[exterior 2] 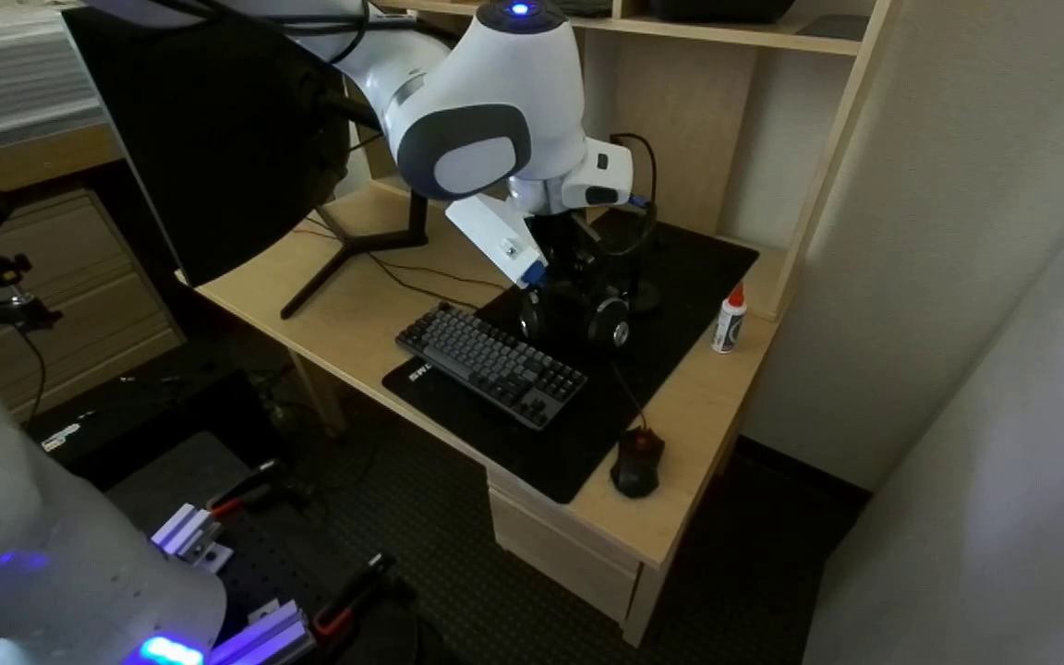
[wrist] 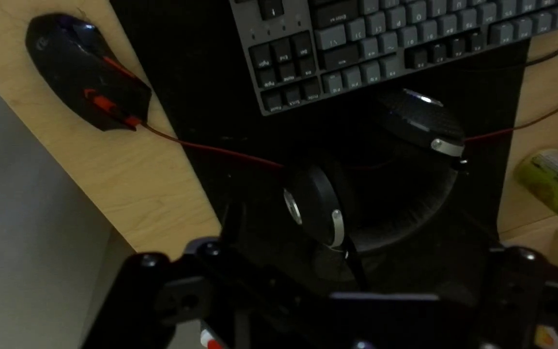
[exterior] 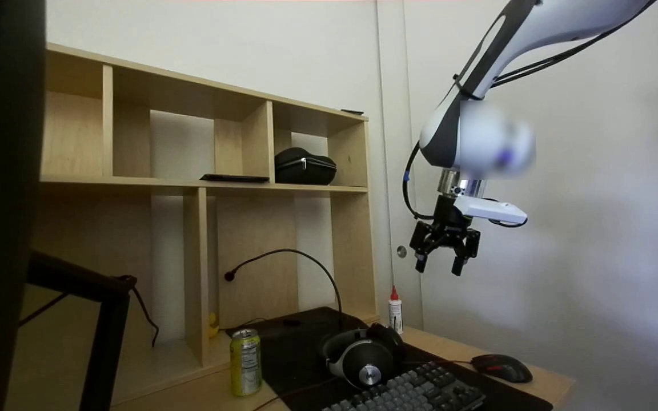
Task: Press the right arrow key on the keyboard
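The black keyboard lies flat on a dark desk mat; it shows in both exterior views and at the top of the wrist view, cut off by the frame edge. Its arrow keys sit at the end nearest the mouse. In the wrist view a single dark key shows at the top edge; the right arrow key cannot be made out there. My gripper is open and empty, pointing down, well above the desk. In the wrist view its fingers stand wide apart over the headphones side.
Black headphones lie beside the keyboard. A dark mouse with a red cable is near the desk edge. A yellow-green can, a red-capped bottle, a thin bent microphone, a wooden shelf and a monitor stand around.
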You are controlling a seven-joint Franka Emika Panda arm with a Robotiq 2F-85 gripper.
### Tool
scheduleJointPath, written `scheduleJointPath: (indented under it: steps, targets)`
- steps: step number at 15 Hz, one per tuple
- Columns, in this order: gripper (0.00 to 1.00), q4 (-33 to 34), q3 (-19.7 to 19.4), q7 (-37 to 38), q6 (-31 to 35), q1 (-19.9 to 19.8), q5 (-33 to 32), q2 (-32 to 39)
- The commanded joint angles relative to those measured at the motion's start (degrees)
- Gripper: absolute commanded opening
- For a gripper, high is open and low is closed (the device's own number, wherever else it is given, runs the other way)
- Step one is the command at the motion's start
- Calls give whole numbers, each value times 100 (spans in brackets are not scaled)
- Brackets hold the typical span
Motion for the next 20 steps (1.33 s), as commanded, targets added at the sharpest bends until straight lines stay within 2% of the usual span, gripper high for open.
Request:
scheduleJointPath:
  steps: [1, 6, 7, 11, 12, 16, 17, 18, 20]
  targets:
    - [100, -396, 233, 132, -77, -490, -407, 95]
    - [100, -1018, 172, 170, 43, -920, -755, 148]
    - [100, -817, 271, 103, -47, -901, -600, 164]
    - [100, -954, 250, 102, -37, -1000, -683, 168]
    - [100, -929, 253, 403, 235, -975, -992, 422]
    - [100, -852, 227, 1066, 627, -988, -1365, 1163]
    - [100, -825, 292, 1027, 589, -1017, -1174, 1273]
    - [100, -946, 288, 971, 449, -1023, -1278, 913]
    - [100, -908, 307, 1062, 525, -1022, -1285, 1184]
